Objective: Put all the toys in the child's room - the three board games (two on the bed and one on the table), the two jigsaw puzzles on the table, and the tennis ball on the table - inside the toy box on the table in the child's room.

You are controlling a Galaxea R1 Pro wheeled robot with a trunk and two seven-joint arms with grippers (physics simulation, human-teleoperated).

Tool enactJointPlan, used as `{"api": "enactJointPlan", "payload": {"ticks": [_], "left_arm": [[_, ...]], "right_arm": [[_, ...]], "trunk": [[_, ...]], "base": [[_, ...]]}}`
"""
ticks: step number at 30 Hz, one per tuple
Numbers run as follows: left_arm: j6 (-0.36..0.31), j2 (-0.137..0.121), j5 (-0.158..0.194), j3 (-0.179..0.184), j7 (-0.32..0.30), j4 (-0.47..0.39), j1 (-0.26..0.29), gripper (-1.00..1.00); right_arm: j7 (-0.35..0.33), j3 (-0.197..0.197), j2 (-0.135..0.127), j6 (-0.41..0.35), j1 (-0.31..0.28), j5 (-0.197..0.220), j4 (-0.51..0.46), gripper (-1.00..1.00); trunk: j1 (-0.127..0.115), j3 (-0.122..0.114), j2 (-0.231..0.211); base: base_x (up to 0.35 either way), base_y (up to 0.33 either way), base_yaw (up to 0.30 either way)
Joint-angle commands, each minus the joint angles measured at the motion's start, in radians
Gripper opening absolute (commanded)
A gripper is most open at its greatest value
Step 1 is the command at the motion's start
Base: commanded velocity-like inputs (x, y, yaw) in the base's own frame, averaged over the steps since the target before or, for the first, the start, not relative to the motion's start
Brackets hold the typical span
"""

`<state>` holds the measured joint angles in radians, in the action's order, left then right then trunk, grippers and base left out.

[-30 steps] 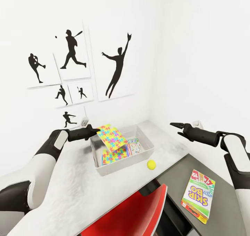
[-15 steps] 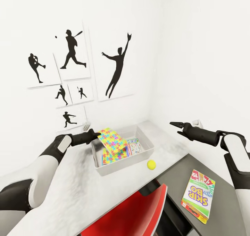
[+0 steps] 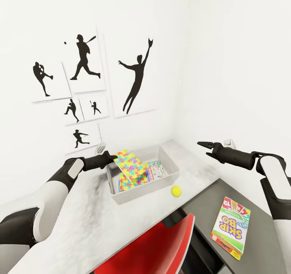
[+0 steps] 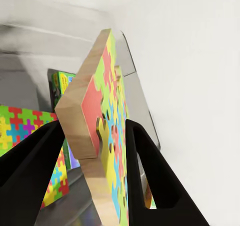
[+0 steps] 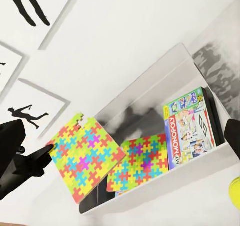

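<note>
1. Left gripper (image 3: 110, 157) clamps one edge of a flat square jigsaw puzzle (image 3: 130, 162) of yellow, pink, blue and green pieces — tilted, its free edge sloping down into the shallow light-grey toy box (image 3: 169, 161).
2. A second puzzle sheet (image 5: 142, 162) and printed board games (image 5: 192, 121) already lie inside the box; open room remains above them.
3. Right gripper (image 3: 204, 145), spread and empty, hovers well apart from the box.
4. Yellow tennis ball (image 3: 176, 191) rests on the pale table (image 3: 89, 221) just beside the box — nearer the right arm.

Toy box (image 5: 165, 183), two jigsaw puzzles (image 5: 85, 156), seemingly one gripper-held (image 5: 30, 168)
</note>
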<state>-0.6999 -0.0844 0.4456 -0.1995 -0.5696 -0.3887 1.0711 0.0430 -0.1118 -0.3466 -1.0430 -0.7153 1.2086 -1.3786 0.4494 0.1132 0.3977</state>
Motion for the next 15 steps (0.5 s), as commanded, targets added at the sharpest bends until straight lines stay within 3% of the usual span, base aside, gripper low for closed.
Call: {"api": "enactJointPlan", "payload": {"ticks": [1, 15], "left_arm": [[0.005, 0.001, -0.001, -0.005, -0.003, 0.000, 0.001, -1.00], [0.073, 0.002, -0.005, -0.001, -0.004, 0.003, 0.001, -1.00]], "right_arm": [[0.005, -0.001, 0.000, -0.004, -0.001, 0.005, 0.000, 1.00], [0.005, -0.001, 0.000, -0.004, -0.001, 0.004, 0.000, 1.00]], "trunk": [[0.001, 0.002, 0.002], [0.001, 0.002, 0.002]], "base": [[0.000, 0.000, 0.000], [0.000, 0.000, 0.000]]}}
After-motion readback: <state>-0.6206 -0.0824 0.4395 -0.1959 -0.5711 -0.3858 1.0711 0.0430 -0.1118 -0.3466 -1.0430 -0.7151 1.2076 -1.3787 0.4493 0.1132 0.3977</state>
